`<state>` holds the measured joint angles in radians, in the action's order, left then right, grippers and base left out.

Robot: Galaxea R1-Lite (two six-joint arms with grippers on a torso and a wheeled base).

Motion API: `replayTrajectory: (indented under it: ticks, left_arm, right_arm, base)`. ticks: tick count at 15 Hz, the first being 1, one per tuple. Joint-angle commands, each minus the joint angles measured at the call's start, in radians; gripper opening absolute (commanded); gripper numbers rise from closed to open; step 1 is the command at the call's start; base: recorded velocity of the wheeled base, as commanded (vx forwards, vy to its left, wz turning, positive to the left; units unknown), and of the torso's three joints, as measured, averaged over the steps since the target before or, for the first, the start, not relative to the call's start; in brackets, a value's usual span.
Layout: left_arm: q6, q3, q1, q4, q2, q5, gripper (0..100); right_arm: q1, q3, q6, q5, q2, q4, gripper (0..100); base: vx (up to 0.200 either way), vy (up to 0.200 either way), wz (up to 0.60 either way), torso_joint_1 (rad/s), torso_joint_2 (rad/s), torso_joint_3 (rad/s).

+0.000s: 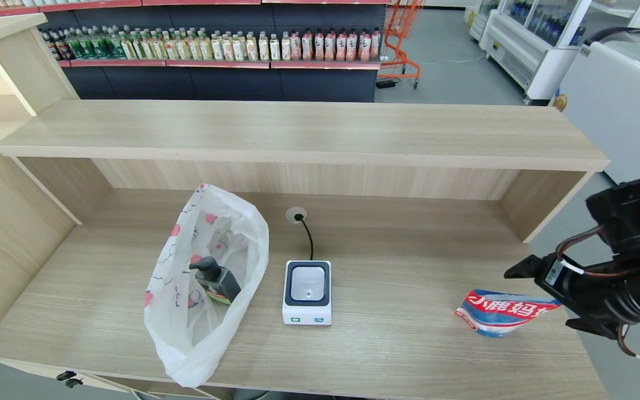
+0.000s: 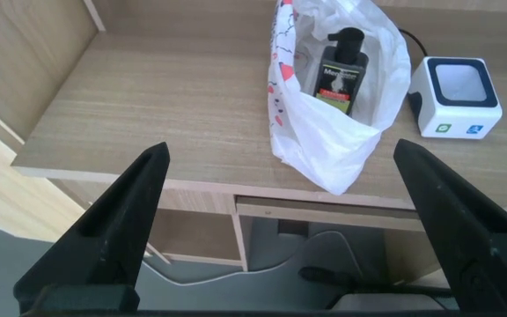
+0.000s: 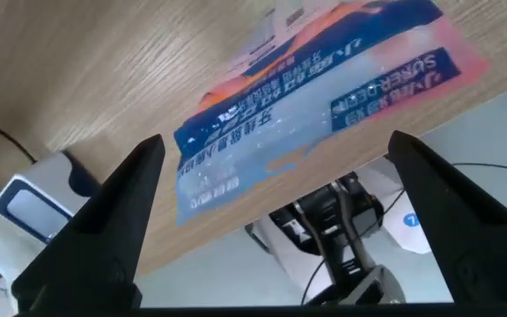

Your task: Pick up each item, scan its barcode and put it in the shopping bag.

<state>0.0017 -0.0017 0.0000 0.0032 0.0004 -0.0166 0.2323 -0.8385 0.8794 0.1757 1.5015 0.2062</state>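
left gripper (image 2: 282, 154): jaws spread wide and empty, off the counter's (image 1: 398, 344) front edge. We see little risk unless it swings into the bag.
right gripper (image 3: 277, 143): jaws wide apart, holding nothing, just beside the pouch.
pouch (image 1: 498, 312): flat at the counter's right edge, one corner seems to overhang. A finger nudge could tip it off. If we pinch only slick film, it may slip.
shopping bag (image 1: 170, 311): slumped, with the pump bottle (image 1: 217, 280) inside. The limp rim could fold or snag on drop-in.
scanner (image 1: 307, 291): between bag and pouch. We can't tell the barcode side, so a misread is likely.
cable (image 1: 309, 241): behind the scanner, could snag on a low sweep.
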Motion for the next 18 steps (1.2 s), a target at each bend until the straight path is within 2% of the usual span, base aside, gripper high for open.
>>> replayTrajectory:
  ticks: [1,5,9,13,14,18]
  left_arm:
    - [0.0,0.0,0.0,0.0,0.0,0.0,100]
    - [0.0,0.0,0.0,0.0,0.0,0.0,100]
    - [0.0,0.0,0.0,0.0,0.0,0.0,100]
    - [0.0,0.0,0.0,0.0,0.0,0.0,100]
    - [0.0,0.0,0.0,0.0,0.0,0.0,100]
    - [0.0,0.002,0.0,0.0,0.0,0.0,100]
  right_arm:
    - [0.032,0.007,0.0,0.011,0.131,-0.076,100]
    - [0.068,-0.007,-0.014,0.054,0.315,-0.18,100]
    - [0.078,-0.011,-0.048,0.077,0.421,-0.361,100]
    - [0.073,-0.011,-0.109,0.11,0.444,-0.416,100]
    - [0.07,-0.01,-0.115,0.113,0.445,-0.418,0]
    - [0.065,-0.011,-0.158,0.114,0.401,-0.418,0]
  base:
    - [0.0,0.0,0.0,0.0,0.0,0.0]
    - [0.0,0.0,0.0,0.0,0.0,0.0]
    - [0.0,0.0,0.0,0.0,0.0,0.0]
    - [0.0,0.0,0.0,0.0,0.0,0.0]
    - [0.0,0.0,0.0,0.0,0.0,0.0]
    - [0.0,0.0,0.0,0.0,0.0,0.0]
